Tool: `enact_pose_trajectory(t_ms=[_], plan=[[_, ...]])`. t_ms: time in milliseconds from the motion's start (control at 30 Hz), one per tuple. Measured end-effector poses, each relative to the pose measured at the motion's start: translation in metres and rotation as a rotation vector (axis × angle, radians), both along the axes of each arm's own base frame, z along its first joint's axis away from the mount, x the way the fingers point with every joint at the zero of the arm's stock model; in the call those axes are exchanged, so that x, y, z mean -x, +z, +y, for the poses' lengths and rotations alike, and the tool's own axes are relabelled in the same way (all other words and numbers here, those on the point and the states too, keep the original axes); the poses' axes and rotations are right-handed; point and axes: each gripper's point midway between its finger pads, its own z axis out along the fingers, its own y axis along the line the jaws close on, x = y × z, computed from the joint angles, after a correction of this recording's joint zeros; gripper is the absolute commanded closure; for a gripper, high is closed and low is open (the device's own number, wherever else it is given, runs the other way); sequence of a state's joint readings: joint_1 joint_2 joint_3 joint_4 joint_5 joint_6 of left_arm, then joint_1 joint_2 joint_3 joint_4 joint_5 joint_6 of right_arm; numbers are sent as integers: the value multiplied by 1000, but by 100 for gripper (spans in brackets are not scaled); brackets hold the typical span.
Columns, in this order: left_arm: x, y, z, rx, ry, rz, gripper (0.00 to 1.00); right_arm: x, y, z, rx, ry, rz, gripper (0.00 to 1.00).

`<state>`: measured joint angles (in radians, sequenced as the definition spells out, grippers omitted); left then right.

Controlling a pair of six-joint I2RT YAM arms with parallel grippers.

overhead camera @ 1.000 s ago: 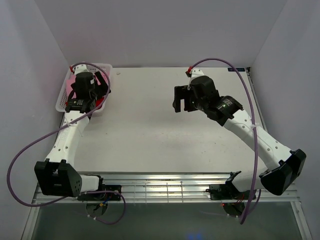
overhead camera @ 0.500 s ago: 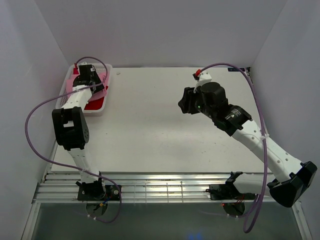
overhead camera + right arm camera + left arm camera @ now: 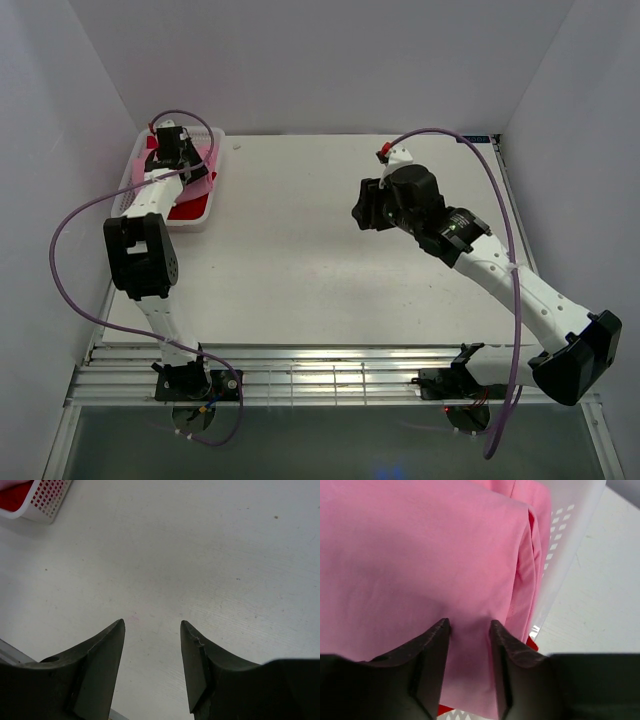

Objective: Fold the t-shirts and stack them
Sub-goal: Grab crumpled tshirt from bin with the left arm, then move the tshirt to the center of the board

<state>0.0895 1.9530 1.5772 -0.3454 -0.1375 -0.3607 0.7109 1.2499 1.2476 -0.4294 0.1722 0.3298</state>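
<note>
Pink tee (image 3: 420,555), red tee (image 3: 188,208) both in basket (image 3: 570,530), nothing folded; left fingers (image 3: 432,670) narrowly apart over pink, right fingers (image 3: 100,665) wide, empty.

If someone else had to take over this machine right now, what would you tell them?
Left pincer: open, fingertips down at the pink tee, no grip visible.
Right pincer: open and empty above the table.
Where things are: the pink tee lies over the red tee, both in the basket.
Done: nothing folded or stacked.
Left: take both out, fold, stack.
</note>
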Motion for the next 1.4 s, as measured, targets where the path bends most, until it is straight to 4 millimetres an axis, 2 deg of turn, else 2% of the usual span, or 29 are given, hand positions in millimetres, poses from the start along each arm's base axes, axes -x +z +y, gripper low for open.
enact_pose_trajectory(t_ms=[33,67,133,167,300,467,533,600,667,733,833,933,1033,1100,1233,1300,1333,1400], plan=[[0,-1,-1,5,-1,3,66,0,-2,0,3,0,4,46],[1,-3,-2,7,-5,7,83,1,-4,0,5,1,7,45],[4,-9,-3,8,-6,20,89,2,-6,-1,6,2,12,45],[5,-11,-3,5,-8,27,98,3,-7,-2,7,2,14,45],[8,-15,-3,-4,-10,42,100,7,-8,-5,3,2,12,45],[13,-6,-5,1,-6,46,100,10,-10,-7,-1,1,15,45],[13,10,-10,9,-15,38,100,11,-13,-7,1,2,22,45],[7,43,-22,19,-45,-5,100,12,-16,-7,3,5,28,45],[2,87,-46,31,-100,-83,100,12,-17,-6,3,8,30,46],[4,136,-86,50,-187,-177,100,11,-19,-5,5,9,35,46],[32,195,-160,130,-364,-291,100,8,-26,-3,19,9,51,46],[70,234,-228,251,-575,-352,100,7,-32,-2,29,9,64,46],[93,256,-270,360,-748,-386,100,6,-33,-2,31,8,65,46],[102,261,-292,416,-834,-383,100,6,-33,-2,32,5,64,46],[114,251,-317,488,-924,-340,100,4,-34,-5,29,-23,65,44],[121,233,-320,497,-935,-305,100,4,-37,-8,31,-42,69,41],[124,221,-319,497,-932,-282,100,5,-39,-10,33,-52,71,36],[133,181,-314,493,-913,-202,100,6,-45,-15,38,-73,80,30]])
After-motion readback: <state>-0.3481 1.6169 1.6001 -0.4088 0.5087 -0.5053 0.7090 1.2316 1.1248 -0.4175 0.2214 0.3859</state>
